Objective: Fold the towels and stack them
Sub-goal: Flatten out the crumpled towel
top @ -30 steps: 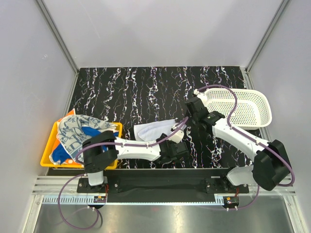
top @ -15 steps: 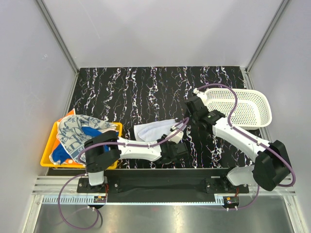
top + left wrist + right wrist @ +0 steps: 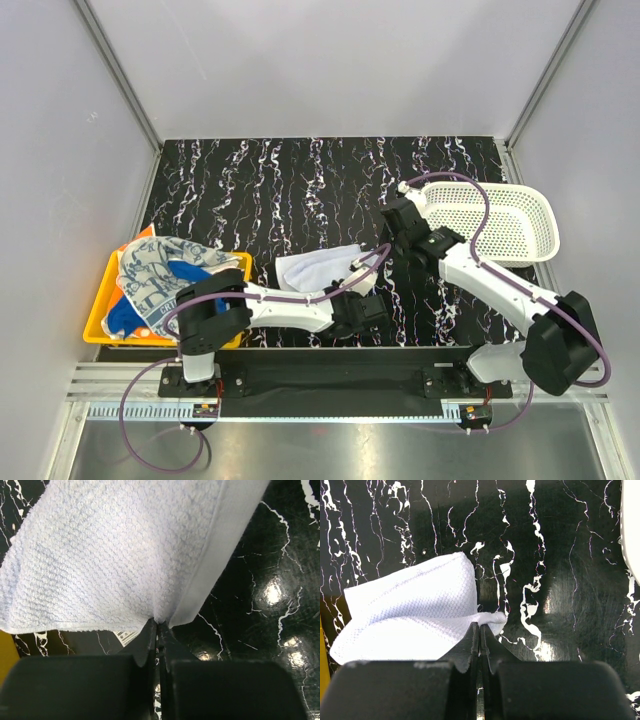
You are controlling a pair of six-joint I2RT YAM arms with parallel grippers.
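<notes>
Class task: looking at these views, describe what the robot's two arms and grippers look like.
Both arms have white tubular links and chunky black joints: the left arm and right arm match. A purple cable loops along each. The left gripper and right gripper have matte black fingers tapering to thin tips.

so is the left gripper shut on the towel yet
Shut: left wrist view shows the left gripper pinching the white towel at its near edge, jaws together.
</notes>
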